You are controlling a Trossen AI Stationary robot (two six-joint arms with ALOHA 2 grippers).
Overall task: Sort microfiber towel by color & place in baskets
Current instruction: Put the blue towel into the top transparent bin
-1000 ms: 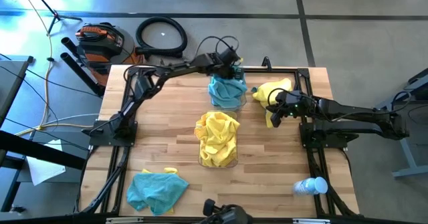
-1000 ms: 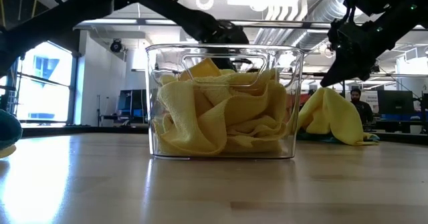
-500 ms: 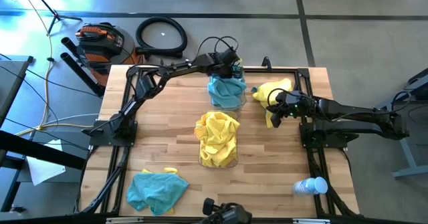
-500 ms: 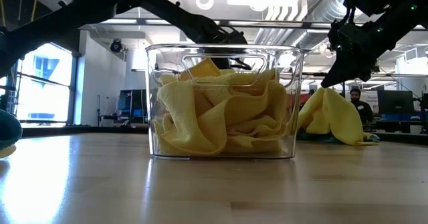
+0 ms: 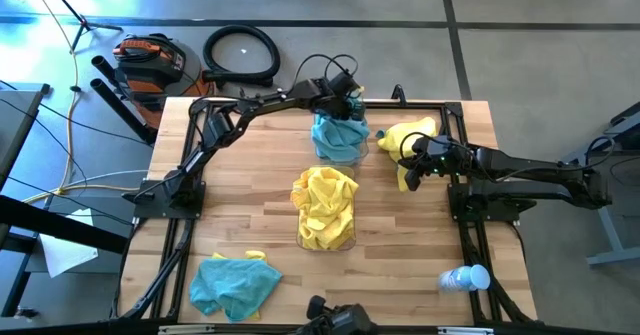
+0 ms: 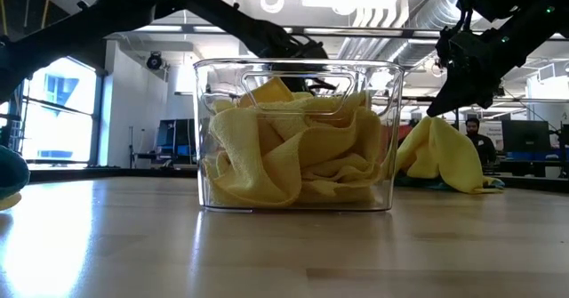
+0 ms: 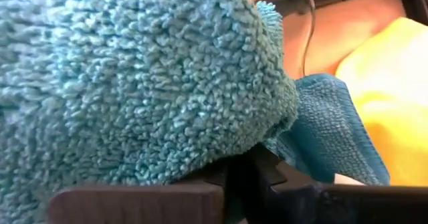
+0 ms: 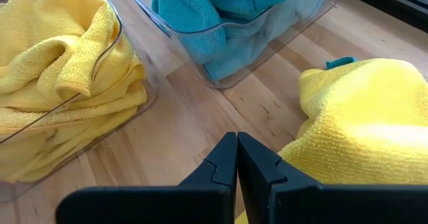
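The left hand [image 5: 346, 111] sits over the blue bin [image 5: 338, 143] in the upper middle of the high view, its fingers nearly together on a fluffy teal towel [image 7: 134, 77], likely to drop it with the other blue ones. The right hand [image 5: 410, 165], right of centre, has its fingers shut on nothing beside a soft yellow towel [image 5: 408, 140] heaped on the bench [image 5: 250, 225]. The yellow bin [image 6: 298, 133], clear and thin-walled, is stuffed with crumpled yellow cloths. One more teal towel [image 5: 232, 283] lies at lower left
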